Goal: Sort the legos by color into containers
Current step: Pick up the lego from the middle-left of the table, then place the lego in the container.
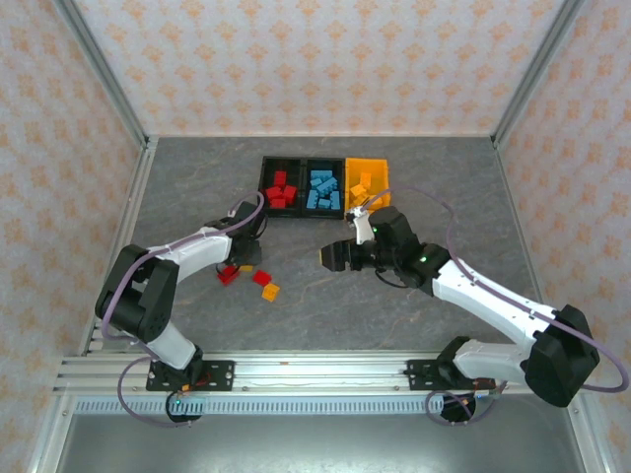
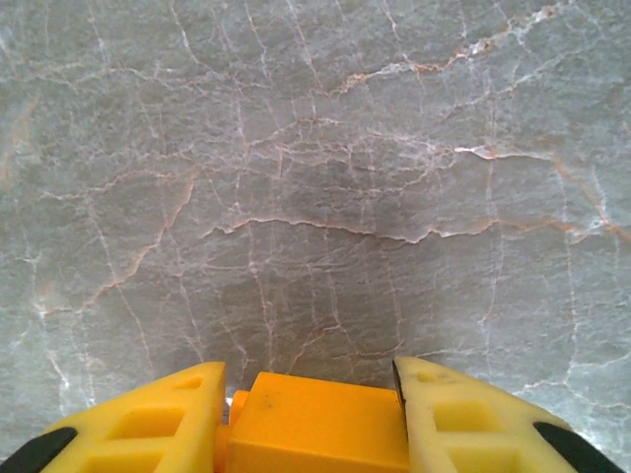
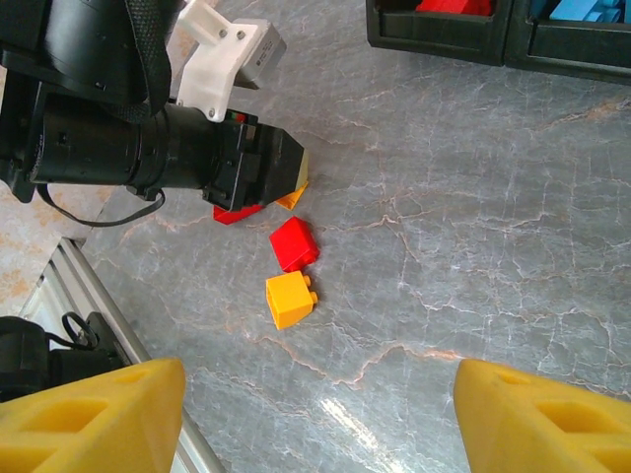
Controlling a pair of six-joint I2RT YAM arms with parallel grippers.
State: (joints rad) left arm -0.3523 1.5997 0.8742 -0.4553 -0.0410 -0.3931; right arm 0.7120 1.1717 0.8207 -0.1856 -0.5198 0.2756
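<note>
The left jaws are pressed onto an orange-yellow lego [image 2: 315,424], pinching it between yellow fingers [image 2: 148,424] down by the grey counter [image 2: 315,177]. Another red lego [image 1: 228,274] sits beside these jaws. Just to their right, a red lego [image 3: 295,243] and a loose orange-yellow lego [image 3: 290,300] lie on the counter. Further back stand the containers [image 1: 306,161], holding red, blue and orange-yellow legos in turn. The right jaws are spread wide with nothing between them, above the counter.
</note>
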